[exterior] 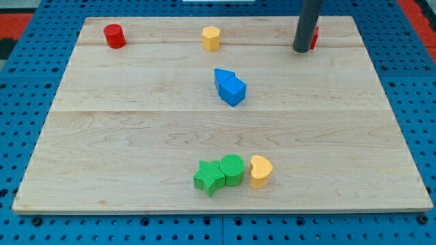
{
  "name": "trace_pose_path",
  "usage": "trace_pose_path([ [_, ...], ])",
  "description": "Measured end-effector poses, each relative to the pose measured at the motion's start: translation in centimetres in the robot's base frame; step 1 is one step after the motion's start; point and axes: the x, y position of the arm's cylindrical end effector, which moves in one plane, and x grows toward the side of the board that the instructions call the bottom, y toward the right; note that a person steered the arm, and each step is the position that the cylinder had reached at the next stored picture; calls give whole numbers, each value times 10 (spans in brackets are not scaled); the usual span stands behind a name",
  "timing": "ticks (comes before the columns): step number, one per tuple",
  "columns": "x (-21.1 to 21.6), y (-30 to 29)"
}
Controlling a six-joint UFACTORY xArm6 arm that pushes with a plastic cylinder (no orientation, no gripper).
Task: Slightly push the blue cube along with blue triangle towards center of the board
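My tip (300, 50), rod upright, at the view's top right, well apart from blue cube (234, 90) and blue triangle (221, 76)

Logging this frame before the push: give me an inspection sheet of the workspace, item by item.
Surface: pale wooden board on a blue pegboard base.
Job's things: blue cube and blue triangle, touching, a little above the board's middle.
Clutter: red cylinder at the view's top left; yellow block at top centre; red block mostly hidden behind the rod; green star, green cylinder and yellow heart in a row near the view's bottom.
Grippers: none; my tip sits at the view's top right, well clear of the blue pair.
Cables: nothing seen.
Surroundings: red strips at the top corners; otherwise nothing seen.
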Motion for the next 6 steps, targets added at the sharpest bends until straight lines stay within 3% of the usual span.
trace_pose_path([
  [2,27,-8],
  [3,65,-17],
  [5,117,-53],
  [6,123,-107],
])
